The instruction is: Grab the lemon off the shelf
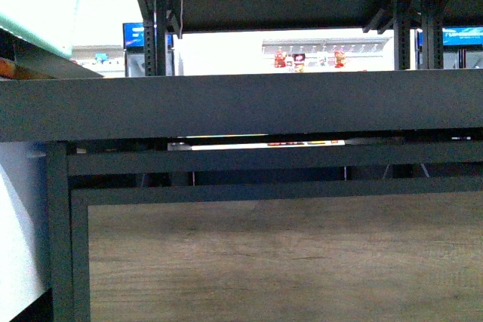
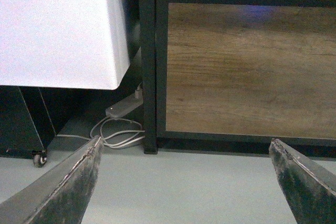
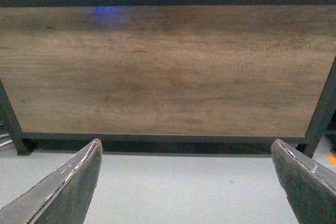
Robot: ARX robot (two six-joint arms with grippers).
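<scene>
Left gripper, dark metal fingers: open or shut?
Open. The left wrist view shows the left gripper with its two scuffed dark fingers wide apart, only pale grey floor between them; nothing held.

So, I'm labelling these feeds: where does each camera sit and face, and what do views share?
Front: on the body, facing the shelf's front edge; no arm shows.
Left wrist: low, facing the wood panel and floor cables; open left gripper shows.
Right wrist: low, square to the wood panel; open right gripper shows.
Shared: wood panel.
</scene>
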